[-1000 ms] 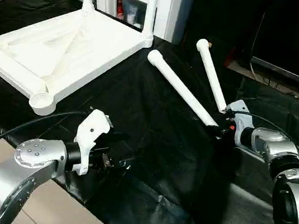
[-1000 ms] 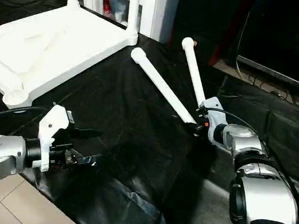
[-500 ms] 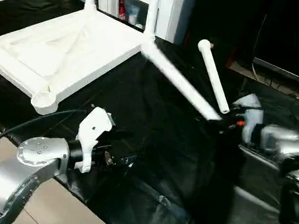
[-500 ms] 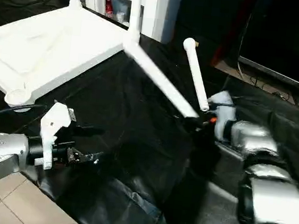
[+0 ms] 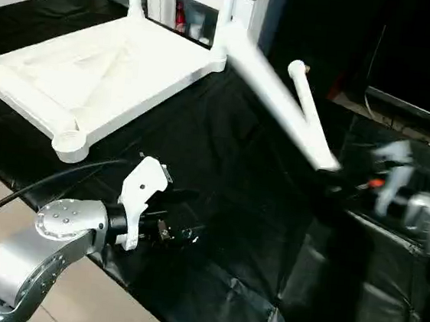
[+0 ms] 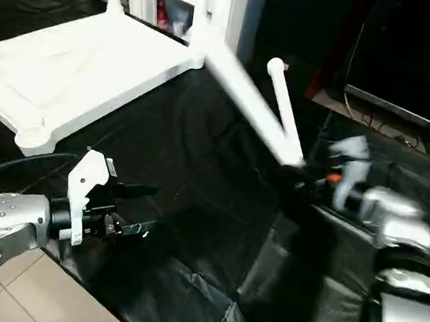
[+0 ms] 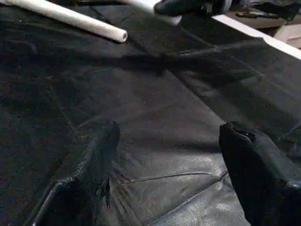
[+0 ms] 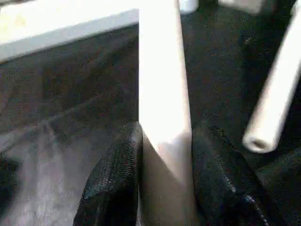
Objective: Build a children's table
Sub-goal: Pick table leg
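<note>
Dim room behind, bright overhead light in front. The white tabletop (image 5: 93, 71) glares, its ribs washed out. The black cloth (image 5: 220, 185) shows soft sheen. Motion blur smears the raised leg (image 5: 275, 102) and right gripper (image 5: 335, 190).

You have a black sheet (image 5: 219, 192) covering the whole work surface, wrinkled and glossy, with heavier folds at the near right. At the near left edge the sheet ends over a pale tiled floor (image 5: 108, 303). At the far side stands a white cabinet (image 5: 249, 15) with glass doors; behind the glass you can see a red bottle (image 5: 182, 17) among small items too indistinct to identify. At the far right, past the sheet, a dark panel with a pale lower edge (image 5: 413, 105) stands above loose cables (image 6: 403, 127).
</note>
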